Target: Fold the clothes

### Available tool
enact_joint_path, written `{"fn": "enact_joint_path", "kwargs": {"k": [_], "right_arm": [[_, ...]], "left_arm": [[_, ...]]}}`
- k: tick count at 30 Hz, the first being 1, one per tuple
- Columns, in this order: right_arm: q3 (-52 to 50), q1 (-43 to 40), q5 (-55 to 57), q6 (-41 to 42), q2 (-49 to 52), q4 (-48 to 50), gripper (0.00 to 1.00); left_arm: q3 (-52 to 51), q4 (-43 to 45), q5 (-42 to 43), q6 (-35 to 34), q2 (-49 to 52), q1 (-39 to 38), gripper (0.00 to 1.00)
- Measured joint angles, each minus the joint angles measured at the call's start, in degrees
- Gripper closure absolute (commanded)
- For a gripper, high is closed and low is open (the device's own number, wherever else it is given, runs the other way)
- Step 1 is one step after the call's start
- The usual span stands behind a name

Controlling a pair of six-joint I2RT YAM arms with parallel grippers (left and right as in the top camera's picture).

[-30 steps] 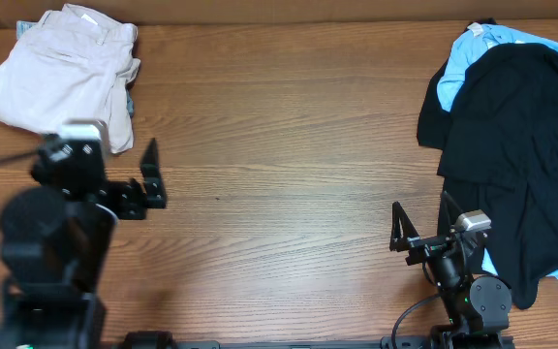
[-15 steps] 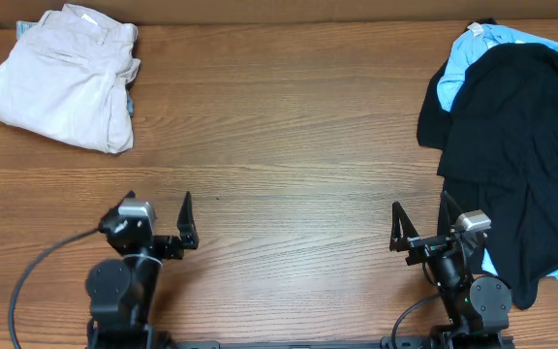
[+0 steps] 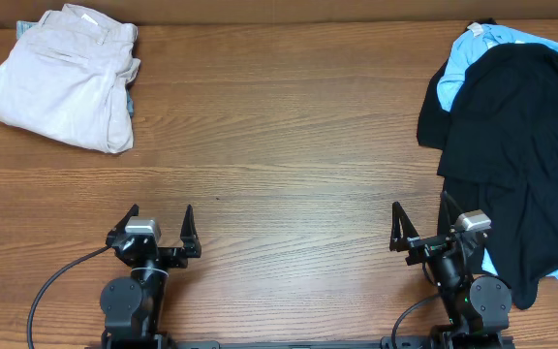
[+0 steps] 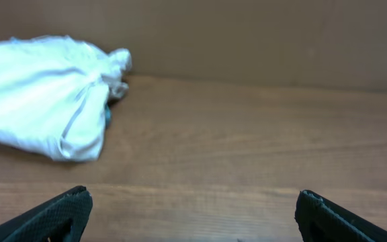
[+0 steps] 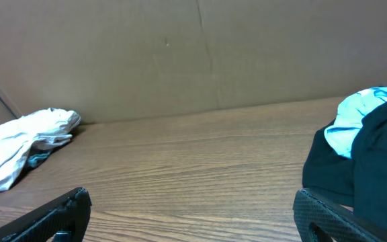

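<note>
The white garment lies folded at the table's far left corner; it also shows in the left wrist view (image 4: pixel 42 94) and the right wrist view (image 5: pixel 19 144). A black garment (image 3: pixel 521 145) lies over a light-blue garment (image 3: pixel 473 53) at the right edge, both seen in the right wrist view (image 5: pixel 365 148). My left gripper (image 3: pixel 158 225) is open and empty near the front edge, its fingertips (image 4: pixel 193 212) wide apart. My right gripper (image 3: pixel 422 221) is open and empty beside the black garment, fingertips (image 5: pixel 192 212) wide apart.
A wooden table (image 3: pixel 279 165) stretches between the two clothes piles. A cardboard wall (image 5: pixel 180 54) stands along the far edge. A cable (image 3: pixel 56 281) runs from the left arm's base.
The left arm has drawn back from beside the white garment to the front edge, gripper open. The right arm and the clothes have not moved.
</note>
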Motion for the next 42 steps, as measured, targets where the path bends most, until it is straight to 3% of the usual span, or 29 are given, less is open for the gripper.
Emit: {"fn": "enact_joint_path", "kwargs": {"k": [42], "right_arm": [[0.0,0.0,0.0,-0.02,0.0,-0.02,0.0]], "left_arm": [[-0.02,0.13,-0.81,-0.15,-2.05,0.0,0.0]]}}
